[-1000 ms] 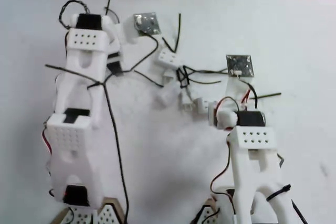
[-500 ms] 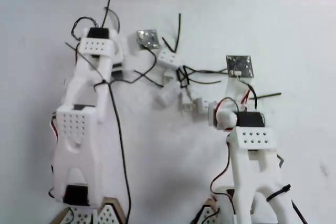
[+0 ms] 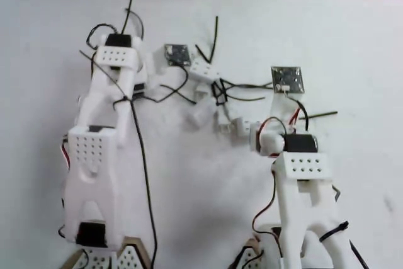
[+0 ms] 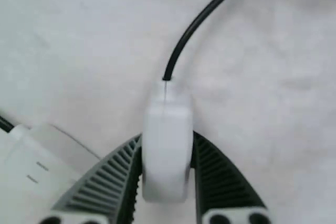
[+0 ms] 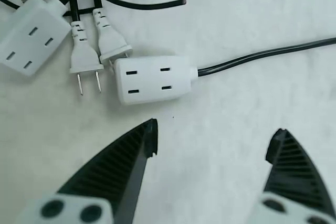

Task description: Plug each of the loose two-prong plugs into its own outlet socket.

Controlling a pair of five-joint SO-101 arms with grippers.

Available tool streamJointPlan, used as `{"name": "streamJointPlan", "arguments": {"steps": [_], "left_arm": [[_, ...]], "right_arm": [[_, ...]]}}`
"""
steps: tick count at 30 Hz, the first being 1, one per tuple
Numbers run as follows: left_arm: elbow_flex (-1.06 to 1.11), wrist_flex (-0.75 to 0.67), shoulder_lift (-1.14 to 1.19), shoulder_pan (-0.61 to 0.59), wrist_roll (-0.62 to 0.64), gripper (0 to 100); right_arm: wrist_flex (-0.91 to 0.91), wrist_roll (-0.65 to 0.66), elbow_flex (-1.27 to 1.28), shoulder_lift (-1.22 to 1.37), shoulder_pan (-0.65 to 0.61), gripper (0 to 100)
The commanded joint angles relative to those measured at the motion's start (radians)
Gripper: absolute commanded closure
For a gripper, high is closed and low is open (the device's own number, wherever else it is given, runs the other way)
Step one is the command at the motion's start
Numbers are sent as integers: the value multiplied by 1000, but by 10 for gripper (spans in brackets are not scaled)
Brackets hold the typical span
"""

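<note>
My left gripper (image 4: 167, 140) is shut on a white outlet block, held edge-on, whose black cord (image 4: 205, 19) runs away over the table. A white outlet block (image 4: 37, 156) lies right beside it. My right gripper (image 5: 215, 129) hangs open just above a white outlet socket block (image 5: 152, 80) with two pairs of slots. A loose two-prong plug (image 5: 84, 59) lies by that block's end, and a second plug (image 5: 111, 43) touches its corner. Another outlet block (image 5: 31, 38) sits farther off. In the high view the left gripper (image 3: 140, 85) is far left and the right gripper (image 3: 247, 129) is at the cable tangle (image 3: 217, 89).
Two small camera boards sit on the arms' wrists, above the white table (image 3: 352, 36). Loose black cords (image 3: 214, 29) cross the middle. A long black cable (image 3: 141, 174) runs along the left arm. Bare tabletop lies to the far right and in front.
The left arm has swung right and drawn back toward the near side. The left camera board has moved closer to the cable tangle. The right arm has kept still.
</note>
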Motion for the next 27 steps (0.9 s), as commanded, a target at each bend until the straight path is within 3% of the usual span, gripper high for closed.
{"name": "streamJointPlan", "arguments": {"steps": [1, 7, 11, 21, 27], "left_arm": [[-9, 114, -107, 33, -14, 978], [-8, 281, -186, 39, -8, 979], [49, 295, -259, 31, 11, 979], [611, 290, -657, 101, 48, 978], [838, 241, -832, 96, 161, 978]], "right_arm": [[-18, 9, -6, 1, -7, 668], [-18, 9, -6, 1, -7, 668], [-18, 9, -6, 1, -7, 668], [-18, 9, -6, 1, -7, 668], [-18, 9, -6, 1, -7, 668]]}}
